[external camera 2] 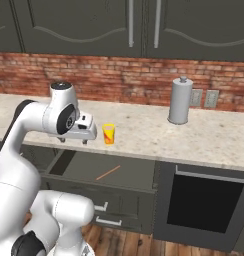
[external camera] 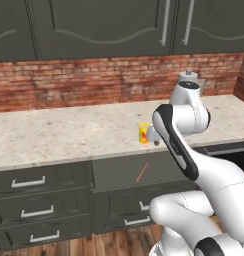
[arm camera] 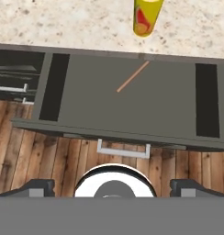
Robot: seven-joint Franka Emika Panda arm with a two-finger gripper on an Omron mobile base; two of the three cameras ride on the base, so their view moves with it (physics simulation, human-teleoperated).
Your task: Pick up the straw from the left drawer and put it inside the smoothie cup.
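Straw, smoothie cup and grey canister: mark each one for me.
Straw point(arm camera: 132, 76), hand view, middle of the stick lying in the open drawer.
Smoothie cup point(external camera: 144, 133), left base view, its yellow side.
Canister point(external camera 2: 180, 102), right base view, middle of its grey body.

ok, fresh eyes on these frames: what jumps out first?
The white arm's open hand hangs over the pulled-out left drawer, holding nothing. In the drawer the thin orange straw lies alone at a slant on the dark floor. Just behind it, the small yellow smoothie cup stands near the front edge of the pale counter.
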